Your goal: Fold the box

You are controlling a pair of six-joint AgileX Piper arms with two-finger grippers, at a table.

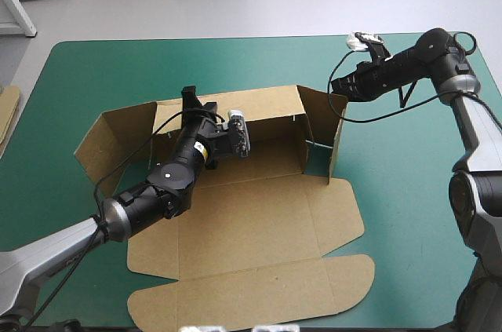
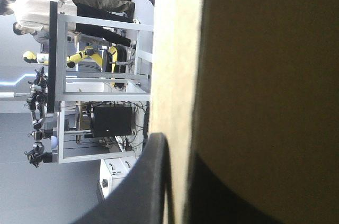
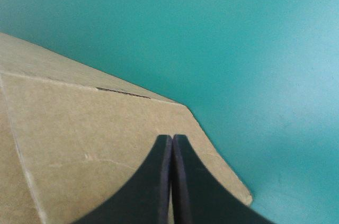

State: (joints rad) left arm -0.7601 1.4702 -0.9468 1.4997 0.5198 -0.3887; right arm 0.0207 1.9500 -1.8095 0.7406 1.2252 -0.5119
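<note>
The brown box [image 1: 259,222] lies in the middle of the table with its floor and lid flat toward the near edge. Its back wall [image 1: 263,104] and both side flaps stand raised. My left gripper [image 1: 188,98] is shut on the top edge of the back wall near its left end. In the left wrist view the board edge [image 2: 177,75] runs between the fingers of the left gripper [image 2: 180,150]. One finger [image 2: 151,181] shows on one side of the board and the other on its other side. My right gripper [image 1: 337,90] is shut, its tip at the outer face of the right flap [image 1: 321,124]. The right wrist view shows the right gripper [image 3: 172,138] over that flap [image 3: 79,144].
An edge of more brown board [image 1: 6,108] shows at the table's left edge. The teal-green cover [image 1: 416,191] stretches from the box to the right edge and also lies beyond the back wall.
</note>
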